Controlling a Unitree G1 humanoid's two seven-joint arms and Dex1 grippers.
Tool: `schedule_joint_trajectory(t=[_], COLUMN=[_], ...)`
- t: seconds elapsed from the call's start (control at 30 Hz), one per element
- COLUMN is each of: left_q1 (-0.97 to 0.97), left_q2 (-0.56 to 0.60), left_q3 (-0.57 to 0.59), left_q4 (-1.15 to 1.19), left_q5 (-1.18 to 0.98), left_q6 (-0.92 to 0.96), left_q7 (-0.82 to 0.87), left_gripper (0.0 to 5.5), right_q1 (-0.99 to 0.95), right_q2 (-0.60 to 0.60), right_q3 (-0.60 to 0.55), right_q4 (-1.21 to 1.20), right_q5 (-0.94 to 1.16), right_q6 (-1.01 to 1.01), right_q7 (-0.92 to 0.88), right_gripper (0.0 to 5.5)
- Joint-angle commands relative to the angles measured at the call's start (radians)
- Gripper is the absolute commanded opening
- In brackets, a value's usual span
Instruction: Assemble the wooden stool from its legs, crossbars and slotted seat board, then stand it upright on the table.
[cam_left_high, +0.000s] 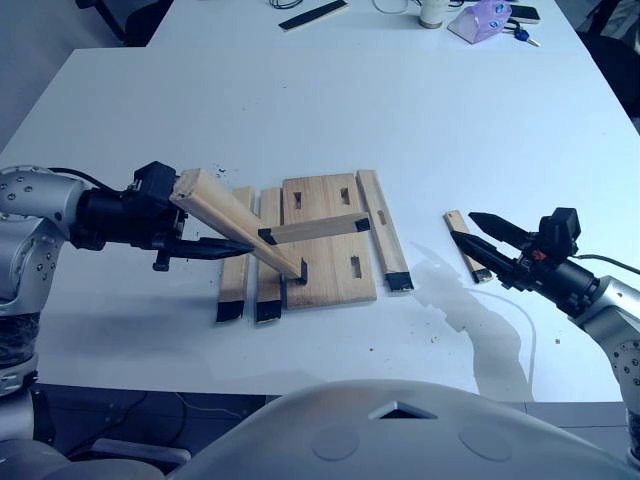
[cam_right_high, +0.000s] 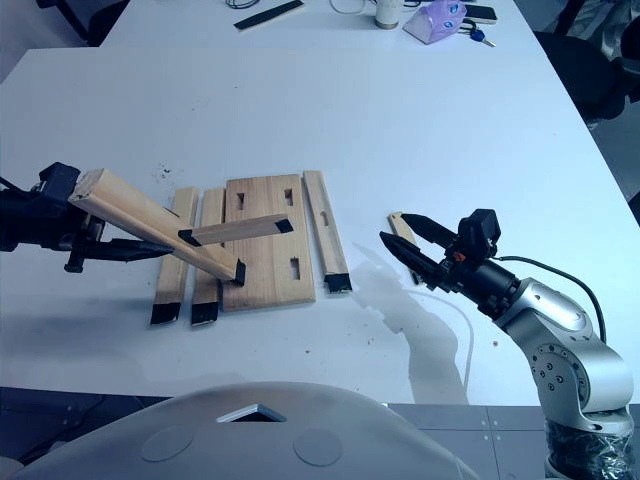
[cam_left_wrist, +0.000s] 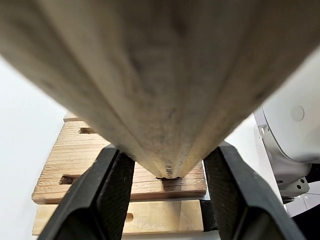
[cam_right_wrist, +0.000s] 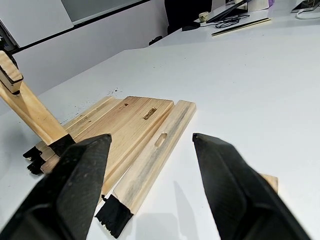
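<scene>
Left jaws, we saw, clamped a leg (cam_left_high: 235, 220) whose black tip touched the seat board (cam_left_high: 325, 260); right jaws gaped wide, empty, well right of that board.

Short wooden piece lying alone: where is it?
In the eye views, the short piece lies right of the seat board, beside the right gripper.

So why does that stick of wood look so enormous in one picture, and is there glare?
Left wrist view: the leg is clamped in the left claw right by the lens, so nearness swells it across the frame. Left eye view: it looks an ordinary stick; light on the table is even, shadows soft, no harsh glare.
</scene>
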Motion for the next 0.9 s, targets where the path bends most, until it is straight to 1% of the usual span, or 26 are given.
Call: schedule_joint_trajectory(t=[0.03, 0.23, 0.5, 0.67, 0.8, 0.9], left_q1=[-0.016, -0.015, -0.021, 0.067, 0.105, 0.099], left_q2=[0.027, 0.023, -0.03, -0.023, -0.026, -0.03], left_q3=[0.007, -0.017, -0.042, -0.109, -0.149, -0.167], left_q4=[-0.004, 0.032, 0.014, 0.011, -0.021, -0.02], left_q5=[0.008, 0.061, 0.093, 0.26, 0.282, 0.257], left_q6=[-0.005, -0.047, -0.067, -0.275, -0.325, -0.288], left_q7=[-0.026, -0.035, 0.039, 0.019, 0.036, 0.056], left_gripper=[2.03, 2.03, 2.03, 2.03, 2.03, 2.03], right_q1=[0.007, 0.01, 0.0, -0.006, -0.008, -0.007], right_q2=[0.004, 0.011, 0.003, -0.004, -0.001, 0.001], right_q3=[-0.002, 0.007, 0.015, 0.016, 0.035, 0.052], right_q4=[-0.011, -0.014, -0.011, -0.011, -0.016, -0.021], right_q5=[-0.015, -0.022, -0.026, -0.025, -0.027, -0.028], right_q6=[-0.011, -0.016, -0.011, -0.005, -0.001, 0.002], right_q7=[-0.01, -0.014, -0.005, -0.001, -0.002, -0.004], right_gripper=[2.99, 2.99, 2.99, 2.99, 2.99, 2.99])
